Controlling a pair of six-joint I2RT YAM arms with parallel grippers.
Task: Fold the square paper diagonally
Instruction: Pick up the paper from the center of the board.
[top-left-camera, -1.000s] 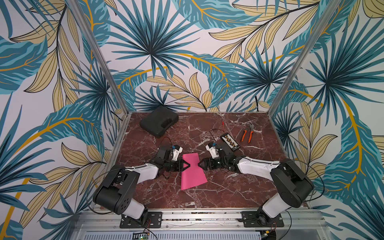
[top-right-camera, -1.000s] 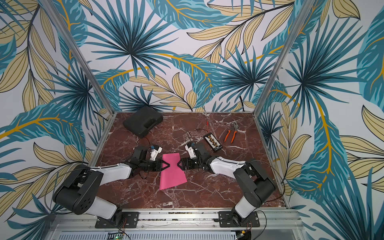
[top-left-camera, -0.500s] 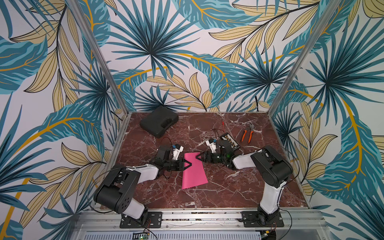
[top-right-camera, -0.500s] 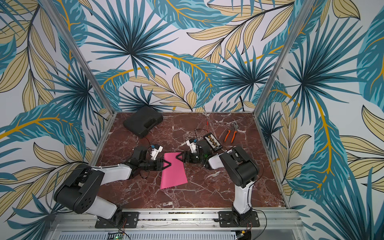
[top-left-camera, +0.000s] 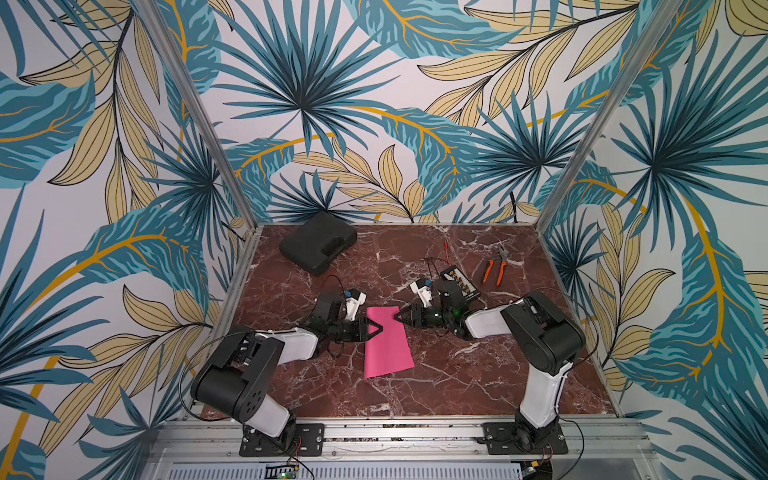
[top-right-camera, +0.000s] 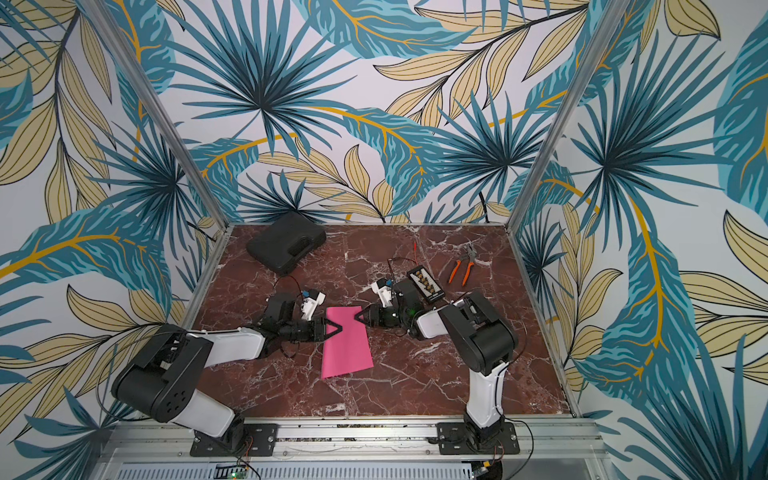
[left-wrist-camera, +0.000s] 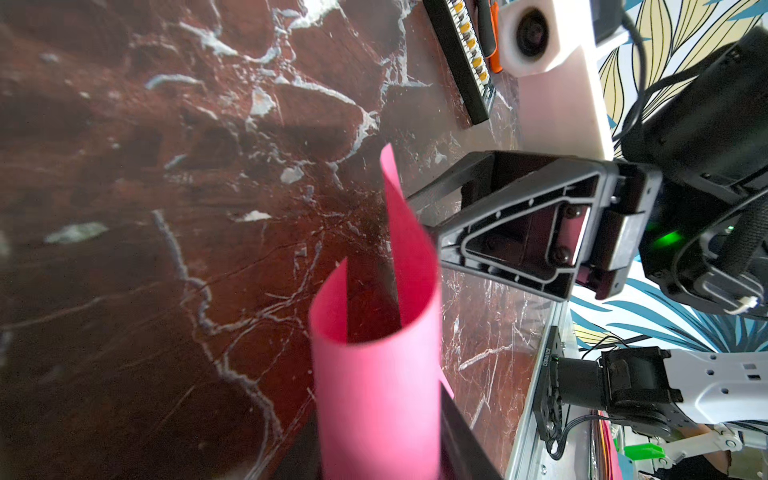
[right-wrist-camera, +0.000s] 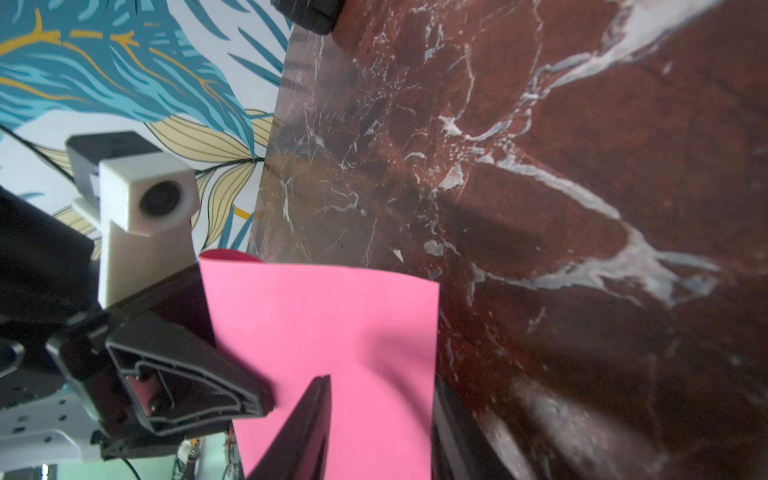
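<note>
**Both arms stretched low at the pink sheet**

The left gripper (top-left-camera: 375, 329) and right gripper (top-left-camera: 397, 318) are held low, facing each other across the square paper (top-left-camera: 388, 353) at mid-table (top-left-camera: 457, 374). The paper's left edge is pinched by the left jaws. The right jaws' state cannot be told, as the fingertips are blurred in the wrist views.

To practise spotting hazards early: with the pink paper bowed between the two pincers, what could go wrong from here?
The square paper is bowed between the left pincer and the right pincer, its free corners apart in the left wrist view; pressed down now, it would likely crease off the diagonal. The pincers sit at opposite edges of a thin sheet, so pulling apart might tear it or slip it free.
</note>
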